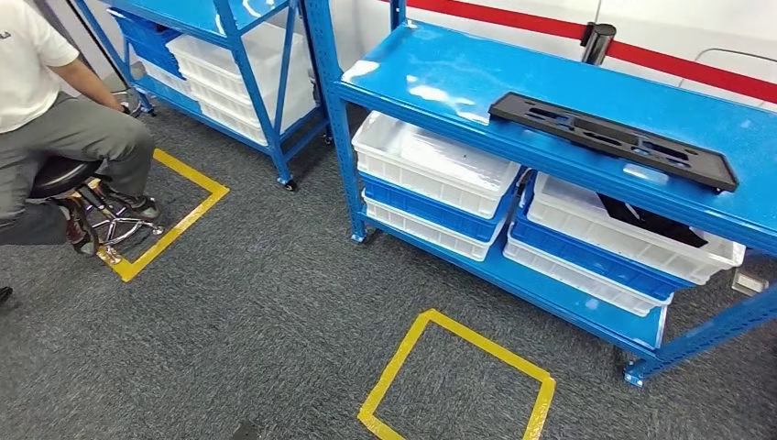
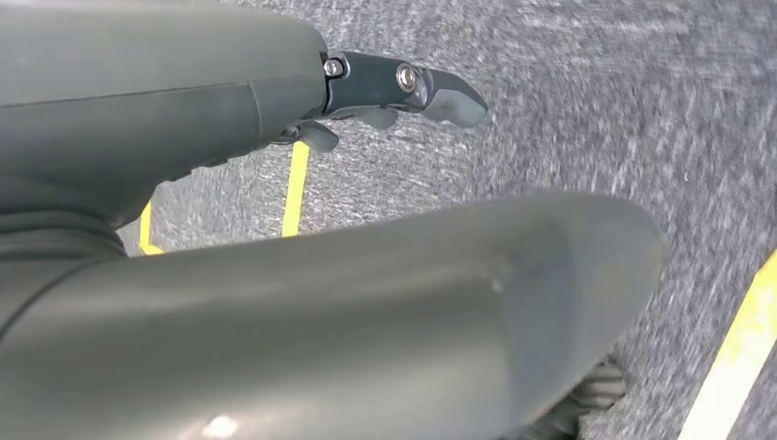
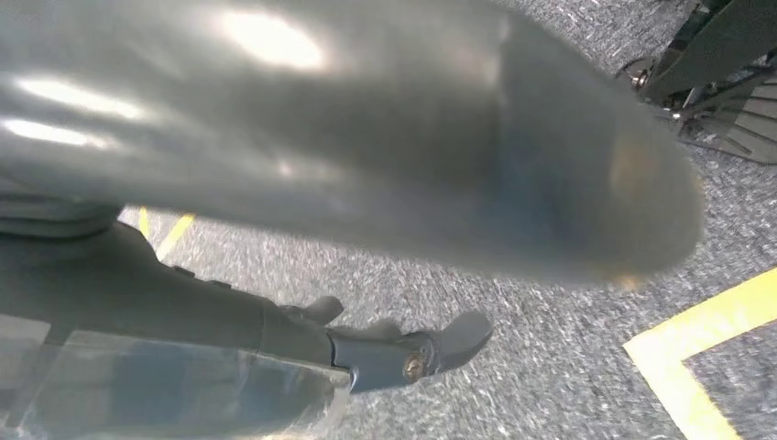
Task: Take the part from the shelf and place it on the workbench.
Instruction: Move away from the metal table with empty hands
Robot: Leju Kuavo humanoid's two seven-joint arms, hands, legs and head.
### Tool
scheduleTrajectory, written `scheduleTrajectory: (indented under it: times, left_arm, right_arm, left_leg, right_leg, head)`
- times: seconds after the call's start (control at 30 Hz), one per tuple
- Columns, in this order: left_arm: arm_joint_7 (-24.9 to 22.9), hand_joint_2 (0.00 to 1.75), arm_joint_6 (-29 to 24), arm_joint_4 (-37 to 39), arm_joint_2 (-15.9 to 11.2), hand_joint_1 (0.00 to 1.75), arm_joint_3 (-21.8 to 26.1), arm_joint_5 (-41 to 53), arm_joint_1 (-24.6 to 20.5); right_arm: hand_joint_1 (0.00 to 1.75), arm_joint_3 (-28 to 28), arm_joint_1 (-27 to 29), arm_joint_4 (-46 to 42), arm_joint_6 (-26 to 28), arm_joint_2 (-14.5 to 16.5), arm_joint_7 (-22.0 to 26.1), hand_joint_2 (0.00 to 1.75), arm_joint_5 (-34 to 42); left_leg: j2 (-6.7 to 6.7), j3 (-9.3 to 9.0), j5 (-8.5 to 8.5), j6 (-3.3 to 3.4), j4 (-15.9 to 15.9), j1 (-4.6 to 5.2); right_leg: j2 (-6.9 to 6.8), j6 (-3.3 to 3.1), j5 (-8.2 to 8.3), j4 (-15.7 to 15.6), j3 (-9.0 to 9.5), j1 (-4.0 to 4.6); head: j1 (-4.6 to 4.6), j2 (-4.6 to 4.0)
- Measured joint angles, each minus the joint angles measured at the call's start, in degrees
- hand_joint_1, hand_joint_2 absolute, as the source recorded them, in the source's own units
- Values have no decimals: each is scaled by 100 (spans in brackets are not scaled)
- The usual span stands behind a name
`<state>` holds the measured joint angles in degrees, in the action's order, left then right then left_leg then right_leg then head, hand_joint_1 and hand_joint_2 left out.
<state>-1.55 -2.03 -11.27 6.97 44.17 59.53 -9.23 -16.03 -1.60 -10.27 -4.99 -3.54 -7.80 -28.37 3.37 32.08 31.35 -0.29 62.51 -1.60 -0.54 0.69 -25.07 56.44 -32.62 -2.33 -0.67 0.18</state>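
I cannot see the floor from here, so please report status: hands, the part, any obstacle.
Left hand and right hand hang over carpet, holding nothing. Black part lies untouched on blue shelf. Seated person off to the left, not in the way.

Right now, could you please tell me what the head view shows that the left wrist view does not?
Head view alone: the long flat black plastic part lying on the glossy blue metal shelf, white plastic bins stacked beneath it, and a seated person on a stool.

Left wrist view alone: the robot's left hand, its dark fingers apart and holding nothing, hanging over the floor.

Both: grey speckled carpet marked with yellow tape.
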Motion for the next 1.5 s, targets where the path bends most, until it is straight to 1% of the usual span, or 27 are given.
scheduleTrajectory:
  times: [0.07,0.1,0.13,0.2,0.27,0.33,0.37,0.4,0.43,0.5,0.57,0.63,0.7,0.73,0.77,0.83,0.9,0.93,1.0,1.03,1.07,1.1,1.17,1.23,1.3,1.43,1.5]
  left_arm:
    - [-1,0,0,1,-1,0,1,2,25]
    - [0,0,0,2,-2,0,2,3,33]
    - [1,0,-1,2,-2,0,4,3,36]
    - [8,0,-4,2,-3,0,11,3,36]
    - [21,0,-13,2,-29,0,25,4,36]
    - [33,0,-20,3,-57,0,38,5,32]
    - [36,0,-20,6,-52,0,44,6,27]
    - [37,0,-20,4,-55,0,54,7,20]
    - [38,0,-20,4,-46,0,64,9,12]
    - [45,0,-19,4,-34,0,81,16,13]
    - [51,87,-18,4,-27,0,89,26,29]
    - [54,175,-16,5,-15,0,91,44,37]
    - [56,175,-11,6,5,0,91,62,35]
    - [57,175,-9,5,8,0,91,68,33]
    - [58,175,-7,3,5,0,90,77,29]
    - [61,175,-4,0,-8,0,90,98,8]
    - [63,175,-1,-1,-9,0,90,115,-20]
    - [63,175,1,-1,-7,0,90,120,-28]
    - [62,175,2,1,-7,0,90,126,-16]
    - [60,175,2,1,-10,0,91,128,-4]
    - [57,175,2,2,-13,0,92,128,8]
    - [56,175,2,2,-15,0,93,129,16]
    - [54,175,2,2,-18,0,96,136,20]
    - [58,87,2,1,-21,0,96,142,17]
    - [78,0,-4,0,-33,0,97,146,9]
    - [126,0,-38,-1,-53,0,104,150,-2]
    - [133,0,-45,-1,-46,0,105,150,-6]
  right_arm:
    - [0,-10,-14,0,-19,3,1,0,-17]
    - [0,-14,-12,0,-30,6,2,0,-28]
    - [0,-17,-3,0,-39,6,3,0,-38]
    - [0,-19,10,0,-50,6,11,0,-61]
    - [0,-21,7,0,-57,32,21,0,-81]
    - [0,-25,4,0,-60,59,38,0,-96]
    - [0,-28,11,1,-58,56,47,0,-104]
    - [0,-29,23,1,-54,62,55,0,-111]
    - [0,-32,35,2,-50,52,60,0,-117]
    - [0,-35,26,2,-43,44,62,0,-126]
    - [0,-39,-10,2,-42,34,63,0,-128]
    - [0,-49,-14,2,-41,21,61,0,-131]
    - [0,-62,-2,2,-41,10,56,0,-136]
    - [0,-66,-9,2,-40,10,55,44,-140]
    - [0,-67,-25,1,-30,10,54,87,-143]
    - [0,-68,-46,-2,26,19,38,175,-169]
    - [0,-69,-30,-1,87,20,-8,175,-210]
    - [0,-69,-20,-1,104,19,-33,175,-227]
    - [0,-69,-20,0,117,22,-63,175,-246]
    - [0,-69,-26,0,122,26,-68,175,-256]
    - [0,-69,-32,0,123,29,-70,175,-264]
    - [0,-69,-33,0,125,33,-72,175,-274]
    - [0,-69,-24,0,125,37,-82,175,-294]
    - [0,-69,-21,0,125,44,-94,175,-314]
    - [0,-72,-23,0,127,69,-100,175,-327]
    - [0,-84,-24,0,132,102,-107,175,-343]
    - [0,-102,-26,0,133,101,-109,175,-348]
  left_leg:
    - [-252,323,402,-5,748,-2]
    - [-293,440,485,13,1008,3]
    - [-309,462,445,50,1058,13]
    - [-405,205,79,195,522,58]
    - [-659,-134,-249,380,-189,130]
    - [-773,-250,-336,487,-448,201]
    - [-719,-254,-365,514,-478,229]
    - [-650,-281,-415,531,-560,220]
    - [-575,-310,-477,530,-658,211]
    - [-411,-338,-603,515,-829,182]
    - [-236,-295,-642,490,-850,187]
    - [-49,-251,-659,445,-844,165]
    - [116,-207,-651,358,-791,115]
    - [188,-173,-624,295,-720,101]
    - [259,-129,-574,221,-625,94]
    - [365,-78,-480,107,-485,97]
    - [433,-87,-453,60,-455,67]
    - [356,-78,-402,36,-407,40]
    - [44,47,-105,-12,-58,-2]
    - [-145,178,136,-29,285,-11]
    - [-239,322,344,-29,644,-9]
    - [-282,445,482,-18,956,-6]
    - [-299,443,417,57,1023,13]
    - [-321,87,61,223,371,75]
    - [-321,-213,-169,380,-217,155]
    - [-290,-291,-332,508,-523,227]
    - [-278,-335,-499,541,-738,203]
  right_leg:
    - [160,-49,33,2,-38,45]
    - [250,-67,45,4,-51,75]
    - [336,-82,56,4,-57,105]
    - [508,-106,82,3,-57,162]
    - [658,-100,120,-5,-62,180]
    - [778,-47,162,-19,-86,146]
    - [840,-10,189,-40,-99,138]
    - [844,11,211,-43,-116,144]
    - [752,20,197,-12,-160,159]
    - [428,-19,-17,361,-381,187]
    - [200,-38,-361,1086,-729,143]
    - [119,54,-488,1495,-867,68]
    - [-16,241,-334,1068,-561,-19]
    - [-165,327,-255,680,-326,-56]
    - [-277,361,-192,365,-131,-69]
    - [-373,287,-185,125,24,-57]
    - [-268,155,-179,160,4,-30]
    - [-229,110,-164,162,-10,-30]
    - [-147,26,-121,161,-44,-37]
    - [-105,-5,-101,162,-68,-20]
    - [-66,-27,-86,162,-89,2]
    - [-24,-44,-73,163,-108,32]
    - [43,-70,-53,164,-126,91]
    - [95,-92,-31,161,-124,133]
    - [122,-74,2,151,-124,148]
    - [116,54,104,64,-128,118]
    - [102,48,-27,257,-244,138]
  head:
    - [-13,0]
    - [-16,0]
    - [-16,0]
    - [-15,0]
    - [11,0]
    - [28,0]
    - [26,0]
    - [22,0]
    - [23,0]
    - [48,0]
    - [64,0]
    - [61,0]
    - [64,0]
    - [71,0]
    - [72,0]
    - [34,0]
    - [-15,0]
    - [-19,0]
    - [-26,0]
    - [-29,0]
    - [-33,0]
    - [-34,0]
    - [-34,0]
    - [-33,0]
    - [-10,0]
    - [-3,0]
    - [11,0]
